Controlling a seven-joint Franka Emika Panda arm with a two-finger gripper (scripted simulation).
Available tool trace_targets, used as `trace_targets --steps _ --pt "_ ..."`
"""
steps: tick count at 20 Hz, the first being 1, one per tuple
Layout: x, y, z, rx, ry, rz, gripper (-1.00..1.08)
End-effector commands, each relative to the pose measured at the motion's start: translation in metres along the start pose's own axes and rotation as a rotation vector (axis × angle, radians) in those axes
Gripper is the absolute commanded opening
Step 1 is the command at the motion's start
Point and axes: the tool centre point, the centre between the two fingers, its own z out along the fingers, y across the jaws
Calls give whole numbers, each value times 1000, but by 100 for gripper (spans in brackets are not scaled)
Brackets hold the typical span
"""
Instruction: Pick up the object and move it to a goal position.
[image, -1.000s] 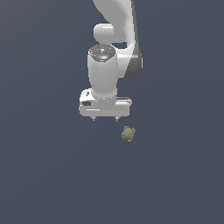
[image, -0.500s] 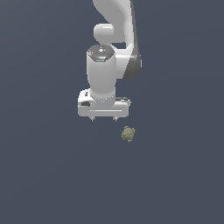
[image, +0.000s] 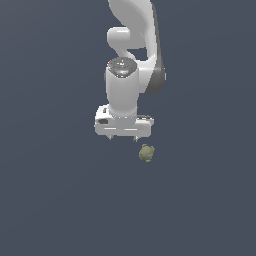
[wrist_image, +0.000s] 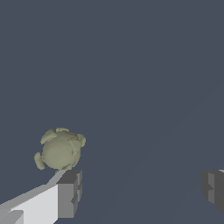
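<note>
The object (image: 146, 153) is a small lumpy olive-green blob with little knobs, lying on the flat dark grey surface. My white gripper (image: 125, 138) hangs just above the surface, to the exterior view's left of the object and slightly behind it. Its jaws stand wide apart and hold nothing. In the wrist view the object (wrist_image: 60, 149) lies just beyond the tip of one grey finger (wrist_image: 69, 194), outside the gap; the other fingertip (wrist_image: 213, 186) shows at the picture's edge.
The dark grey surface (image: 60, 200) spreads evenly in every direction. The white arm (image: 135, 30) rises behind the gripper.
The gripper has shifted slightly towards the exterior view's right, closer to the object. The object has not moved.
</note>
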Motion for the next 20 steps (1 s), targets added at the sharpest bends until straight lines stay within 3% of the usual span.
trace_targets --steps 1,20 --pt "0 -9 6 2 -3 25 100" --pt "-16 -96 73 10 -36 309 100"
